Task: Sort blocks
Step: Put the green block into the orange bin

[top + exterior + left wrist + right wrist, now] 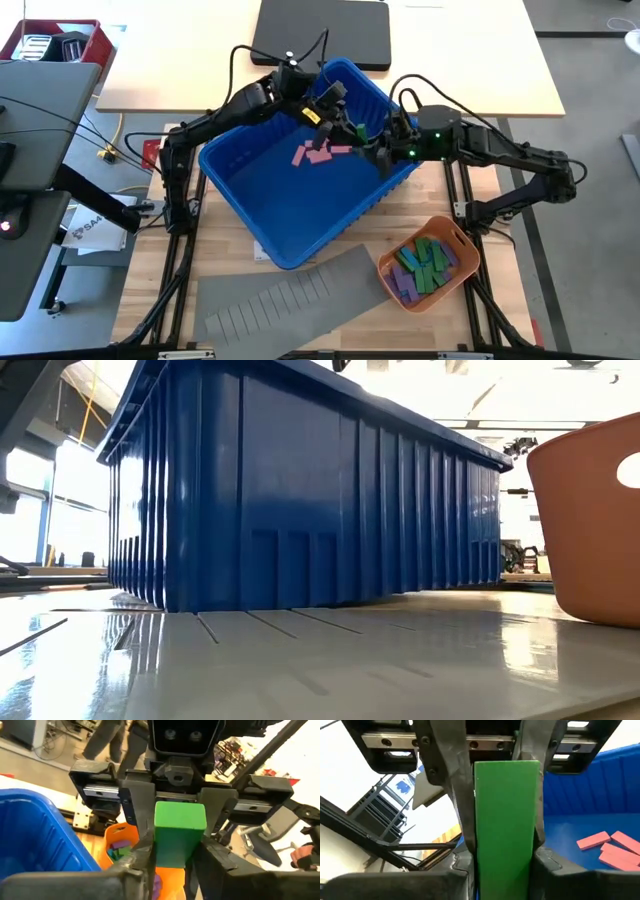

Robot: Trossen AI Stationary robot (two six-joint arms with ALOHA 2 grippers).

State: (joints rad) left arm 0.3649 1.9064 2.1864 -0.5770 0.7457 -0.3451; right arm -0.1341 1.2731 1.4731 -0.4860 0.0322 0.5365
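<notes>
Wrist cams only: 2 fingers pairs gripping green block (506, 820).

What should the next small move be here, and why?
Probably open the left claw. Both claws appear shut on the same green block above the blue bin, so the handover looks made. Releasing lets the right claw carry it toward the orange tub holding green and purple blocks.

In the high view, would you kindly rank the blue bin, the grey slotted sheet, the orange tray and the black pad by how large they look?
1. Blue bin
2. Grey slotted sheet
3. Black pad, partly cut off by the frame, so its place against the sheet is unsure
4. Orange tray
</notes>
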